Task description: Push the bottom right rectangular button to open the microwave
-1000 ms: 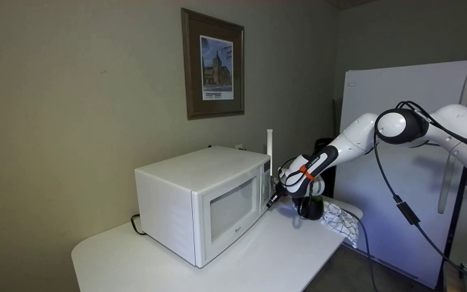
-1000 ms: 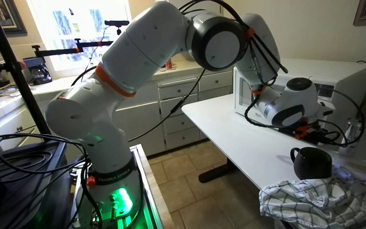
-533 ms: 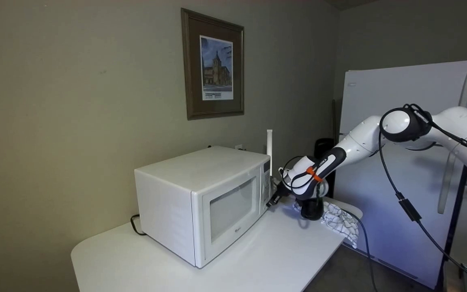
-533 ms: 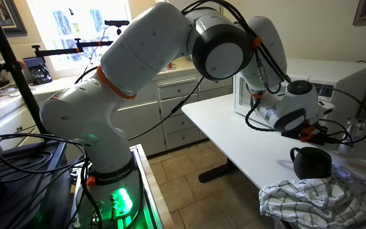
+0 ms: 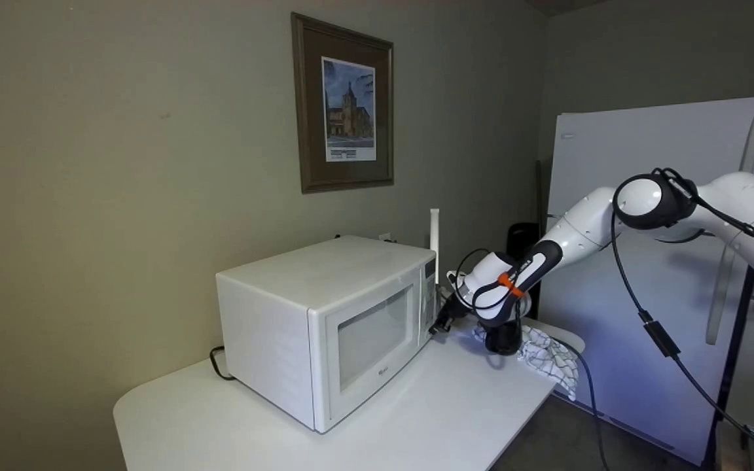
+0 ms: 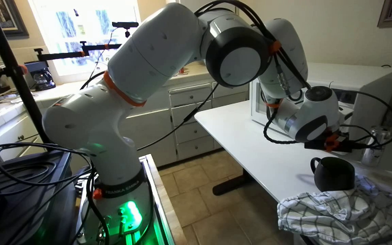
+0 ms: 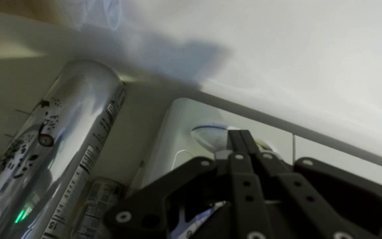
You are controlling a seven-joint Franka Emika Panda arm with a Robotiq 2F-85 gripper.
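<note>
The white microwave (image 5: 269, 356) stands on the table with its door shut. It also shows in an exterior view behind the arm (image 6: 362, 76) and in the wrist view (image 7: 186, 116). My gripper (image 5: 438, 328) is low at the right end of its front, at the bottom of the control strip (image 5: 428, 297). In the wrist view my gripper (image 7: 242, 132) has its two black fingertips together with nothing between them. They lie over the rounded button (image 7: 209, 136) and hide its middle. Whether they touch it or press it in, I cannot tell.
A silver can (image 7: 78, 116) stands beside the microwave, near the gripper. A black mug (image 6: 335, 175) and a checkered cloth (image 6: 318, 212) lie near the table's (image 6: 267, 163) edge, below the wrist. A white fridge (image 5: 652, 261) is behind the arm.
The gripper has hardly moved from its place, but the wrist has turned slightly. The fingertips stay close to the microwave's lower right front. The door has not moved.
</note>
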